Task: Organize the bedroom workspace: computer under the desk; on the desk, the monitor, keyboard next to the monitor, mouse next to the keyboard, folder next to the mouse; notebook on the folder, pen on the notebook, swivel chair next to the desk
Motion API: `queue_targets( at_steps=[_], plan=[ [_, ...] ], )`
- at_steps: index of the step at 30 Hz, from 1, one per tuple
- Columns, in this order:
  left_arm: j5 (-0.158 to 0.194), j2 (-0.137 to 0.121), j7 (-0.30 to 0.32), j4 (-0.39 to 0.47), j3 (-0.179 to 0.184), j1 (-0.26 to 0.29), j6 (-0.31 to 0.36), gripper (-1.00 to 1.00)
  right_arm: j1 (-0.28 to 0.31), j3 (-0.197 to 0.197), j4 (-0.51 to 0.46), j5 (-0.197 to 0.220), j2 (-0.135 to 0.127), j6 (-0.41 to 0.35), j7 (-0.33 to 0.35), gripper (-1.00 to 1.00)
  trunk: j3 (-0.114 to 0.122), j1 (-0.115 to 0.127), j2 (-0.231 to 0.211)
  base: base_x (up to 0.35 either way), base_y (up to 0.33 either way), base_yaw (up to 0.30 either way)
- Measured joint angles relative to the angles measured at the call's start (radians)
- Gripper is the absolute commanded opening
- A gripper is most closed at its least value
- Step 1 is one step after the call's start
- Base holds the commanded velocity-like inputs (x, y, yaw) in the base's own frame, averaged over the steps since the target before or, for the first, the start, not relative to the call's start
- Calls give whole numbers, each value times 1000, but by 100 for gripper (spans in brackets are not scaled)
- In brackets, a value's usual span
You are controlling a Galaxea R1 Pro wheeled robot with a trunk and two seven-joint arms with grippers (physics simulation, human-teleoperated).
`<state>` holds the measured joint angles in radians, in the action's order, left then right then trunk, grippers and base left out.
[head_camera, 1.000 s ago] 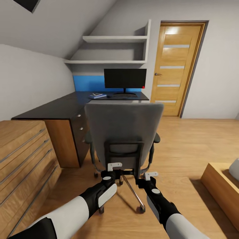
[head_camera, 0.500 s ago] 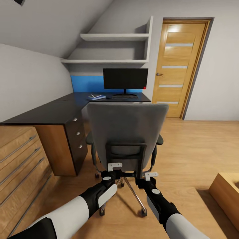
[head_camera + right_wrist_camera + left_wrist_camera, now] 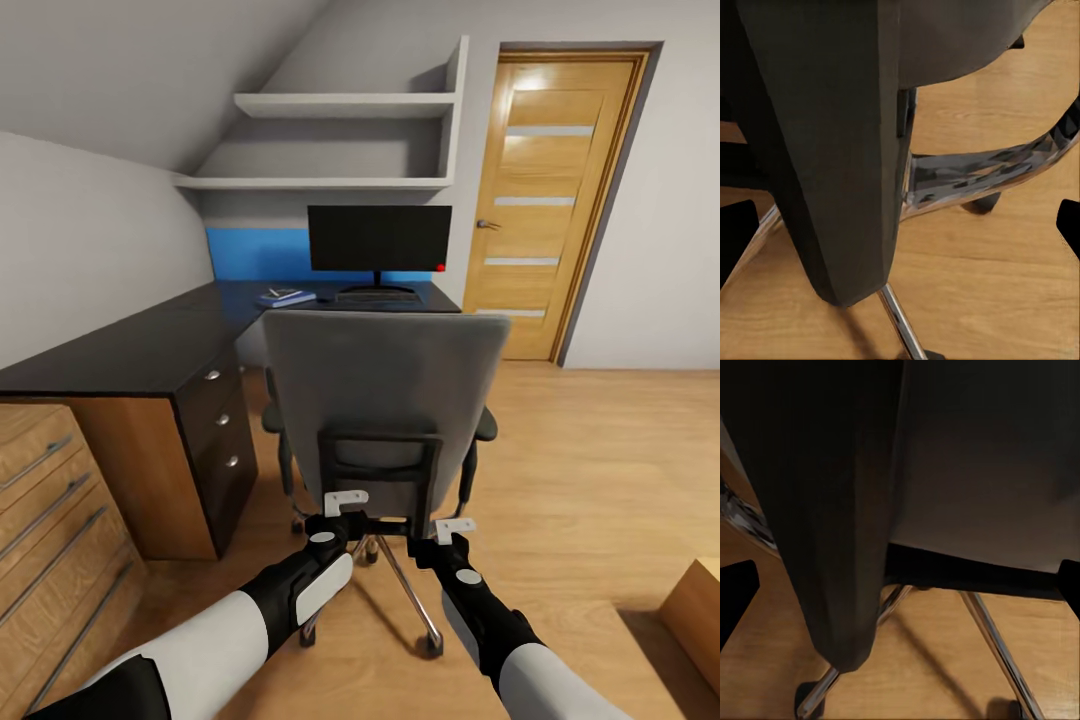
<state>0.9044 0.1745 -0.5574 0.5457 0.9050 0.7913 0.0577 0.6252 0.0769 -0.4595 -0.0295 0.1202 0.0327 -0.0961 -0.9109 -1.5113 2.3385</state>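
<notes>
Head view — both grippers at the swivel chair back — desk left

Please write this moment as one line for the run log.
phase: pushing chair to desk | left pincer, right pincer: at chair back, open | monitor: on desk | folder: on desk

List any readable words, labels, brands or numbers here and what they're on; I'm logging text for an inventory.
None can be read.
Monitor: black screen, a red dot at its corner, no lettering.
Folder: too small to show any print.
Chair: plain grey back, no label.
Door: no sign or number.
Left gripper and right gripper: no markings.
</notes>
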Motion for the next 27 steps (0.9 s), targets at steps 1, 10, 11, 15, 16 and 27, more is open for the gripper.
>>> queue_targets(
  at_steps=[1,10,11,15,16,27],
  plan=[
    [0,0,0,0,0,0,0,100,0,0,0,0,0,0,0,100,0,0,0,324,0,0],
    [6,0,1,0,1,0,0,100,0,1,0,0,0,1,0,100,0,0,0,324,0,0],
    [6,0,1,0,1,0,0,100,0,2,0,0,0,1,0,100,0,0,0,324,0,0],
    [6,0,1,0,1,0,0,100,0,2,0,0,0,1,1,100,0,0,0,324,0,0],
    [6,0,1,0,1,0,0,100,0,2,0,0,0,1,1,100,0,0,0,325,0,0],
    [7,0,3,0,1,0,0,100,0,0,0,0,-1,44,-5,100,0,0,0,325,0,0]
  ],
)
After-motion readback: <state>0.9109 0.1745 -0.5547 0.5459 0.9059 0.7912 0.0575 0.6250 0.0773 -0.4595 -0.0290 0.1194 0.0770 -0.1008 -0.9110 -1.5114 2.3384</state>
